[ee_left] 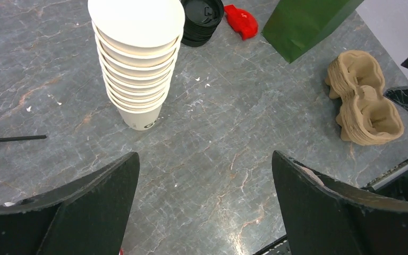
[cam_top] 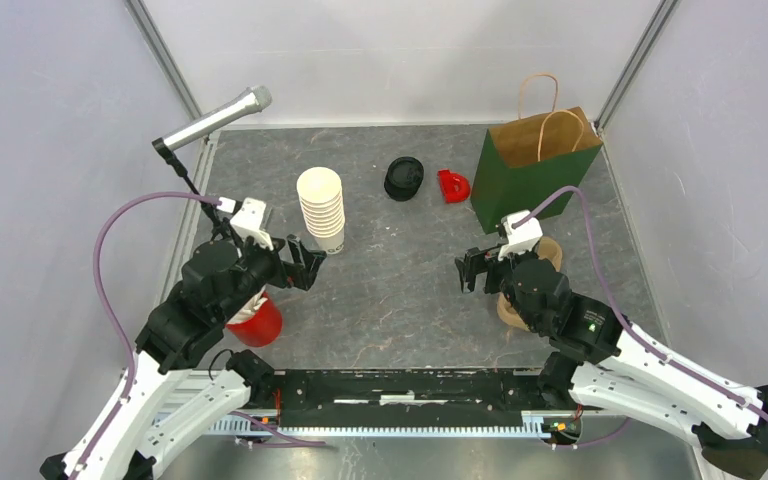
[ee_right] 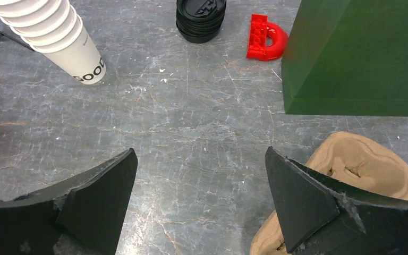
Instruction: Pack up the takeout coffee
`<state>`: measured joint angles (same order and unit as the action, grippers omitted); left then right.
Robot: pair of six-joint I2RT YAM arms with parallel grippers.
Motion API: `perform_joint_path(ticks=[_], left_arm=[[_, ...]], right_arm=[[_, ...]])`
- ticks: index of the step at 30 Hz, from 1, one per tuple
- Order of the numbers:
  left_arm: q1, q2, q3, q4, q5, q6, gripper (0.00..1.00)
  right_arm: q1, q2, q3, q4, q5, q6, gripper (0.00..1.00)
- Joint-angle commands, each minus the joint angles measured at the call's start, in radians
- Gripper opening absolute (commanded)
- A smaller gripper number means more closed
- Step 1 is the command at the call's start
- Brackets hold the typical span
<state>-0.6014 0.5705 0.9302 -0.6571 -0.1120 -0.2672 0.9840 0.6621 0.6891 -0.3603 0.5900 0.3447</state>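
Takeout coffee: I cannot tell where it stands, as no view gives me a cup with its lid on. Findings follow from left to right across the grey stone-patterned table [cam_top: 400, 300].

Far left, a red cup [cam_top: 258, 324] sits partly hidden under my left arm. A microphone [cam_top: 215, 118] on a thin black stand leans over the rear left corner.

My left gripper [cam_top: 310, 268] hangs above the table with its jaws spread wide and nothing between them. The wrist view shows only bare table in the gap.

Just beyond it stands a tall stack of cream cups [cam_top: 322, 208], upright and lidless. The bottom cup carries dark print.

Right of that stack, towards the rear, a stack of black lids [cam_top: 403, 178] rests on the table. A small red plastic piece [cam_top: 453, 186] lies just beside it.

Next comes a green paper bag [cam_top: 535, 170] with brown twisted handles, standing upright with its mouth open, in the rear right corner.

My right gripper [cam_top: 465, 272] hovers in front of the bag, jaws fully apart and holding nothing.

A stack of brown pulp cup carriers [ee_left: 362, 98] lies under my right wrist, close to the bag's front. It does not touch the bag.
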Motion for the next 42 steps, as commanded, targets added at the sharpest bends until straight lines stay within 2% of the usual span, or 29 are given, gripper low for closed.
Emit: perform_joint_path(ticks=[1, 7, 11, 15, 18, 26, 32, 42], left_arm=[[0.004, 0.013, 0.017, -0.001, -0.040, 0.003, 1.00], [0.004, 0.028, -0.018, -0.012, -0.121, -0.032, 1.00], [0.004, 0.169, 0.135, -0.067, -0.272, -0.011, 0.99], [0.005, 0.332, 0.282, -0.103, -0.413, 0.006, 0.92], [0.018, 0.439, 0.396, -0.133, -0.446, 0.006, 0.86], [0.152, 0.622, 0.549, -0.118, -0.391, -0.032, 0.72], [0.190, 0.668, 0.508, -0.012, -0.292, -0.035, 0.62], [0.195, 0.746, 0.491, 0.010, -0.270, -0.023, 0.52]], right_arm=[[0.004, -0.023, -0.023, 0.042, -0.022, 0.008, 0.98], [0.004, -0.060, -0.066, 0.055, -0.031, 0.022, 0.98], [0.004, -0.072, -0.069, 0.052, -0.034, 0.040, 0.98], [0.004, -0.076, -0.088, 0.067, -0.093, 0.034, 0.97], [0.005, -0.068, -0.104, 0.079, -0.137, 0.011, 0.97], [0.005, -0.025, -0.107, 0.066, -0.150, 0.007, 0.98], [0.005, -0.022, -0.106, 0.051, -0.155, -0.002, 0.98], [0.003, -0.038, -0.121, 0.043, -0.132, -0.001, 0.98]])
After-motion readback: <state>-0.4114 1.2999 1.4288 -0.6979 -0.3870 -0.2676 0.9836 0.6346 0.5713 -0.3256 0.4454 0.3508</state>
